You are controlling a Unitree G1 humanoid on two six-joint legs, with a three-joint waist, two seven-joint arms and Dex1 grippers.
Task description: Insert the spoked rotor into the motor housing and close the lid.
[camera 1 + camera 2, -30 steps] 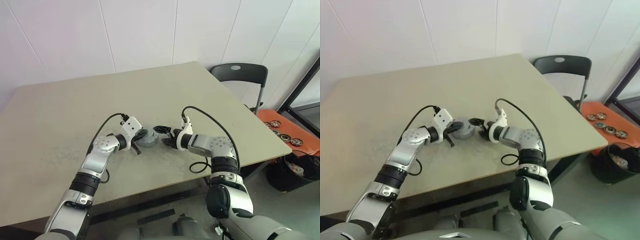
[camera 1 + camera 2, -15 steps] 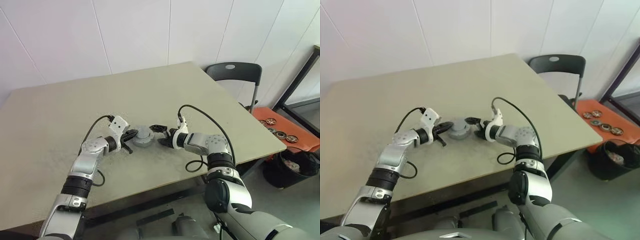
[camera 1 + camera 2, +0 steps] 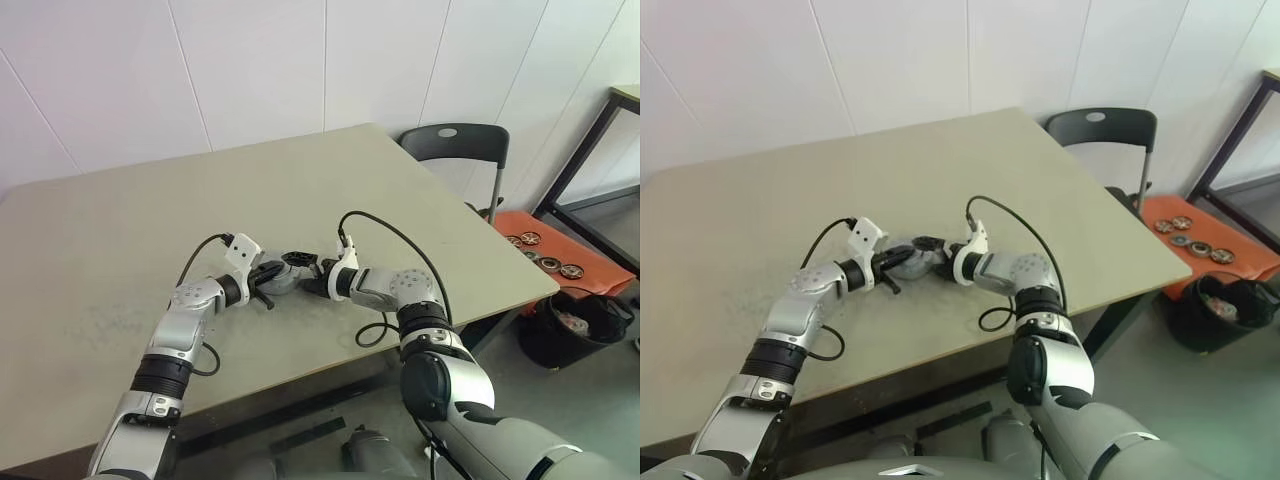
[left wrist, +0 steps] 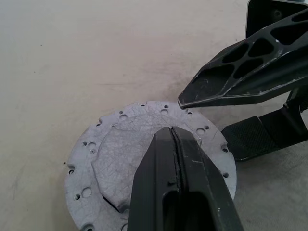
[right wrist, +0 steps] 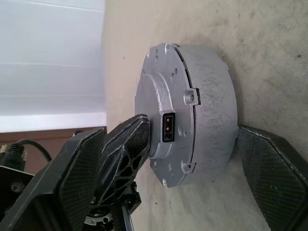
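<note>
The grey round motor housing (image 5: 214, 110) stands on the table with the silvery lid (image 4: 120, 154) lying flat on top of it. The lid's raised centre carries a small connector socket. My left gripper (image 4: 174, 134) is shut, and its closed fingers lie over the lid's top face. My right gripper (image 3: 301, 273) is open and straddles the housing from the other side. One of its fingers (image 4: 240, 77) reaches over the lid's rim and the other finger's pad (image 5: 269, 178) is low beside the housing wall. The spoked rotor is hidden.
The beige table (image 3: 150, 220) has its front edge close below the arms. A black chair (image 3: 455, 150) stands past the table's right corner. On the floor to the right are an orange tray (image 3: 545, 255) with round parts and a dark bucket (image 3: 570, 325).
The camera has shifted. My open right gripper has moved left, closing in around the housing. My left gripper has rolled a little and stays shut on top of the lid.
</note>
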